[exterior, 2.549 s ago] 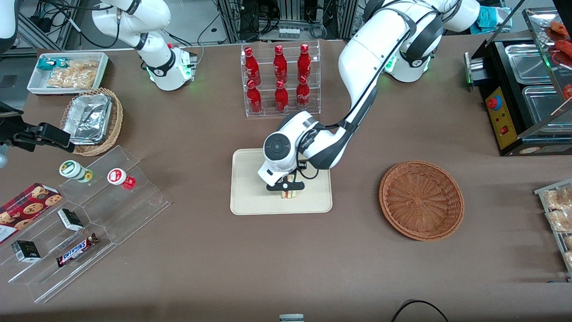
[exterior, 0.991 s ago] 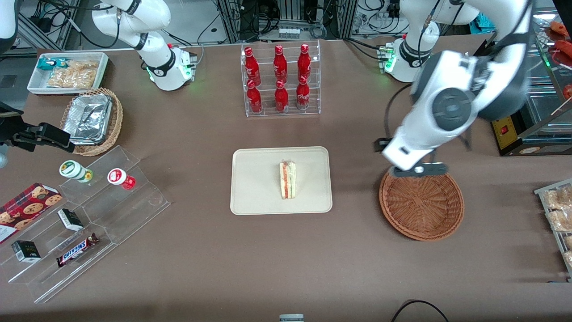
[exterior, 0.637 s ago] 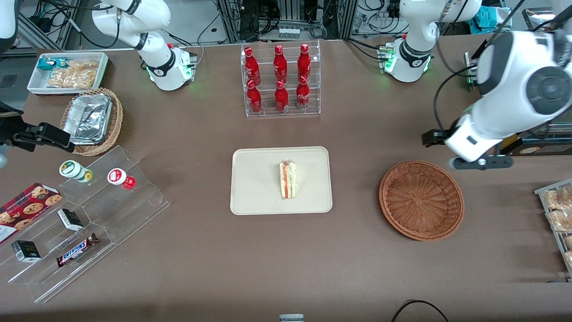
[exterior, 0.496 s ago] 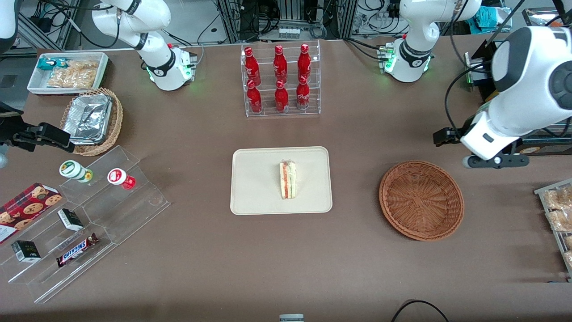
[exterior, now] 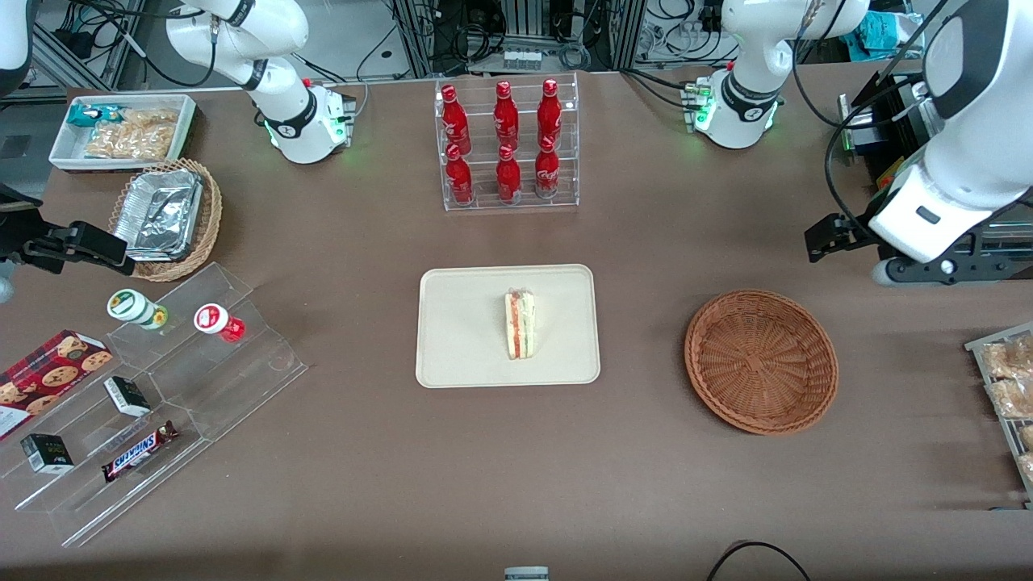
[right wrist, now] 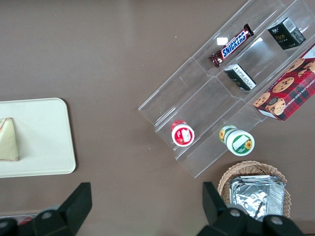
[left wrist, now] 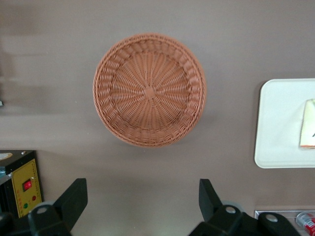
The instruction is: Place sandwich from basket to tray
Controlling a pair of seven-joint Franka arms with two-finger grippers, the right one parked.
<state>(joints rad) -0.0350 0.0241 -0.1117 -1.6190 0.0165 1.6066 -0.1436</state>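
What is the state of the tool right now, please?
Left arm's tool: open, holding nothing, up above the table toward the working arm's end, apart from the basket.

The round reddish-brown woven wicker basket (exterior: 761, 362) has a rough, ribbed weave. Beside it, toward the parked arm's end, the flat cream-beige rectangular tray (exterior: 464, 339) looks smooth and matt, bearing the triangular white-bread sandwich (exterior: 521, 324) in clear wrap. The brown table covering (exterior: 516, 476) is matt. Above the table near the basket, the left arm's black gripper (left wrist: 142, 206) has matt plastic-looking fingers, spread wide.
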